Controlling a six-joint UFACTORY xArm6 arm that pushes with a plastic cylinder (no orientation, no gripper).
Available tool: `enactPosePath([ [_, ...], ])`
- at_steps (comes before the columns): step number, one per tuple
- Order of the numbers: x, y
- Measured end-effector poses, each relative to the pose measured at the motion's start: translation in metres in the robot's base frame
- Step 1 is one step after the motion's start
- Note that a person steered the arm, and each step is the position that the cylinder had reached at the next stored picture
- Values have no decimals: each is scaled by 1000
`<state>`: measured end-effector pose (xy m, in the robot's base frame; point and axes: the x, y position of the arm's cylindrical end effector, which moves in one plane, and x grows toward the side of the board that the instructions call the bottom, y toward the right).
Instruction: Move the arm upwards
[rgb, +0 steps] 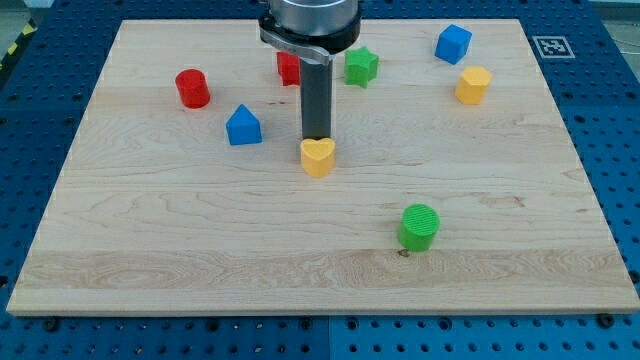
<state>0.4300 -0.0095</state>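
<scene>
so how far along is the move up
Nothing shows as done from this one frame. In hand: my tip sits at the top edge of the yellow heart, mid-board. Left: travel toward the view's top, through the gap between the red block behind the rod and the green star.

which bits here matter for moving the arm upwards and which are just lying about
In the job:
my tip, just above the yellow heart block

Lying about:
red cylinder
blue block
red block behind the rod
green star block
blue cube
yellow block
green cylinder
</scene>
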Motion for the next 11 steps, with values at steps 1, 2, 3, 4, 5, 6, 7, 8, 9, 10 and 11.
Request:
enactPosePath([
  [1, 7, 0],
  [2, -17, 1],
  [3, -49, 22],
  [4, -48, 64],
  [5, -48, 112],
  [6, -48, 169],
  [7, -48, 220],
  [8, -66, 264],
  [9, -109, 272],
  [10, -117, 241],
  [11, -117, 204],
])
